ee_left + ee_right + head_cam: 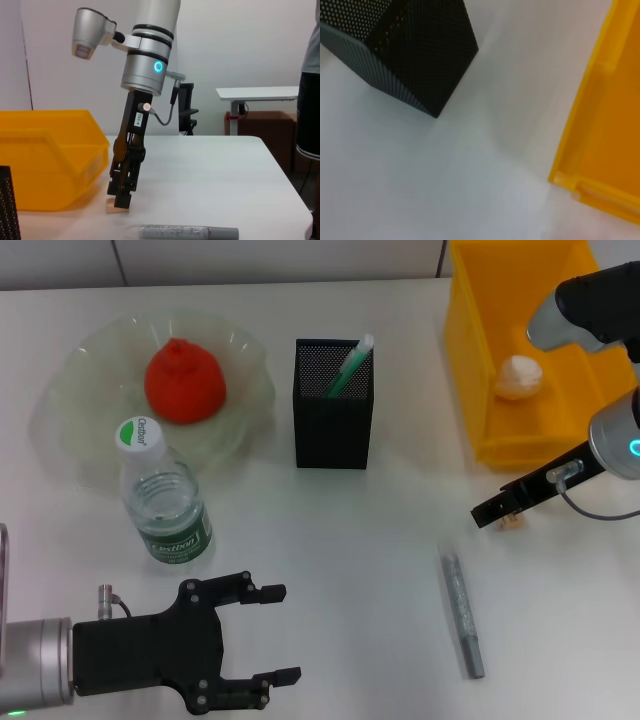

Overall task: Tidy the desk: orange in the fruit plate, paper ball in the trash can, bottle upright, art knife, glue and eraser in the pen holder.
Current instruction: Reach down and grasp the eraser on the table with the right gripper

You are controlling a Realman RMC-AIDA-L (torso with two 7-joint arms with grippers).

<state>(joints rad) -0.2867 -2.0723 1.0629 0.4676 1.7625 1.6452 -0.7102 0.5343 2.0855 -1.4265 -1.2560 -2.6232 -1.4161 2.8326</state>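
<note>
Looking down from the head camera, you have the right gripper (497, 514) lowered onto the eraser (511, 523) just in front of the trash can (480, 390), while the left gripper (278, 635) idles spread wide near the upright bottle (165, 508) — so your job is a clean pinch, then a carry to the pen holder (333, 430). From the left wrist camera, the right gripper's fingertips sit at the eraser (116, 206) on the table, but you cannot tell whether they have clamped it — confirm that before lifting straight up. On the right wrist camera, only the pen holder (405, 55) and trash can (600, 125) show, so keep clear of the bin's wall.
</note>
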